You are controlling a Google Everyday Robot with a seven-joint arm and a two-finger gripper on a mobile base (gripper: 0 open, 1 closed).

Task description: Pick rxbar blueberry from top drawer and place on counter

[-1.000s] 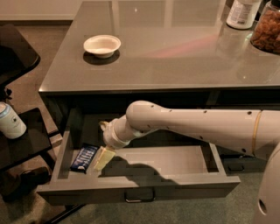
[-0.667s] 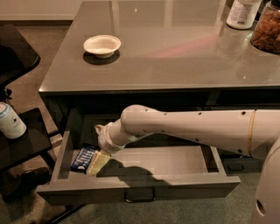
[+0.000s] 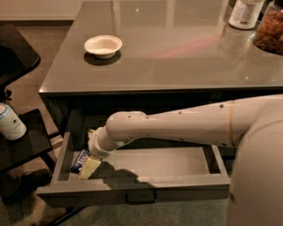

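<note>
The top drawer (image 3: pixel 132 194) is pulled out below the counter (image 3: pixel 177 57). The rxbar blueberry (image 3: pixel 79 160), a dark blue bar with white lettering, lies flat at the drawer's left end. My gripper (image 3: pixel 89 152) reaches down into the left part of the drawer, directly right of the bar and partly over it. It looks open, with one pale finger (image 3: pixel 89 167) low by the bar's near end and another tip showing behind the wrist. My white arm runs in from the right across the drawer. Part of the bar is hidden by the gripper.
A white bowl (image 3: pixel 103 46) sits on the counter at the left. A white container (image 3: pixel 245 13) and a jar of snacks (image 3: pixel 269 31) stand at the counter's back right. A black side table (image 3: pixel 22 141) with a white can (image 3: pixel 11 122) stands left of the drawer.
My gripper has moved a little to the left inside the drawer, closer to and over the bar. The bar and drawer have not moved.
</note>
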